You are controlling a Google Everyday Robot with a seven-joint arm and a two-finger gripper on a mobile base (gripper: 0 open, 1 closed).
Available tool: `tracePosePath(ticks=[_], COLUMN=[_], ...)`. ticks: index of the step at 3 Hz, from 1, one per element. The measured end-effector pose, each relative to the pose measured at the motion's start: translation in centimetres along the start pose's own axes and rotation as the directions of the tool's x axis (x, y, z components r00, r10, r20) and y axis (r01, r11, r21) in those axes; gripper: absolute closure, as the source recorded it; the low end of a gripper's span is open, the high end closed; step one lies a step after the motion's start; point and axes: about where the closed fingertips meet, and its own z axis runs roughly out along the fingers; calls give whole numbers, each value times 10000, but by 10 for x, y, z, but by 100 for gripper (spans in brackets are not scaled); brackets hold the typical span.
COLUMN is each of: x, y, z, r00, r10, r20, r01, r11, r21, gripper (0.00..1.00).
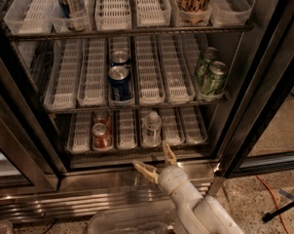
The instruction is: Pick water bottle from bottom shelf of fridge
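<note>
Water bottle [151,126], clear ribbed plastic, white-capped, upright at lower centre; cream gripper [151,155] just below, jaws spread wide to straddle it.

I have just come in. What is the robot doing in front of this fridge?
The robot's arm is reaching toward the fridge to take the water bottle from the bottom shelf. The gripper hovers just in front of that shelf's edge, slightly below the bottle, with its jaws open and holding nothing. The bottle stands upright in its tray, not yet touched. Red cans stand in another lane of the same shelf.
</note>
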Motion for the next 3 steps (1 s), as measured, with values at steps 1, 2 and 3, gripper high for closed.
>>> tracePosePath(ticks=[1,2,3], x=[0,1,3], y=[0,0,0], z=[0,2,4], r00=[10000,10000,10000], r10=[0,-36,-73], r20=[0,-21,-35], r01=[0,36,73], r11=[10000,10000,9999], r21=[0,35,82], gripper=[7,10,12])
